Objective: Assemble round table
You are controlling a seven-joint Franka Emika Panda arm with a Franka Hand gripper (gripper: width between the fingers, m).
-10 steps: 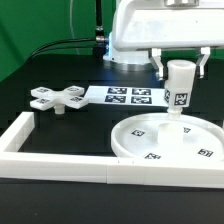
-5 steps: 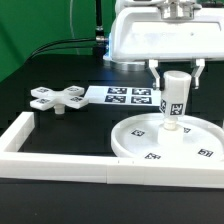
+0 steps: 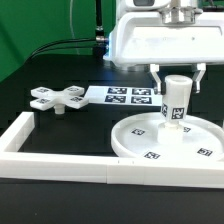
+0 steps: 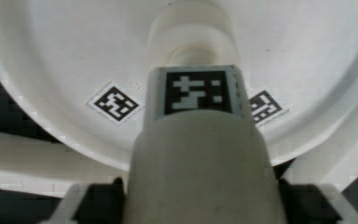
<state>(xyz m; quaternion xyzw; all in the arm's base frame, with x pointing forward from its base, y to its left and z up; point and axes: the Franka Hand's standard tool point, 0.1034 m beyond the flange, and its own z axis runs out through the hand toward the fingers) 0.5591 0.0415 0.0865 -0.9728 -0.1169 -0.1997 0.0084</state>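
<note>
The large rimmed round disc (image 3: pixel 168 139) lies on the black table at the exterior view's right, with tags on its face. My gripper (image 3: pixel 176 80) is shut on the short cylinder leg (image 3: pixel 175 103) and holds it upright over the disc's middle, its lower end at or just above the disc's hub. In the wrist view the leg (image 4: pixel 201 130) fills the middle, clamped between my dark fingers (image 4: pixel 83 205), with the disc (image 4: pixel 69 70) beyond it. The cross-shaped piece (image 3: pixel 58 98) lies on the table at the exterior view's left, apart from the gripper.
The long white square-bar frame (image 3: pixel 55 161) runs along the front and left of the table. The marker board (image 3: pixel 122 96) lies flat behind the disc. The robot's white base (image 3: pixel 150 40) stands at the back, with black cables to its left.
My gripper has lowered the cylinder leg toward the disc's middle. The disc and the cross-shaped piece have not moved.
</note>
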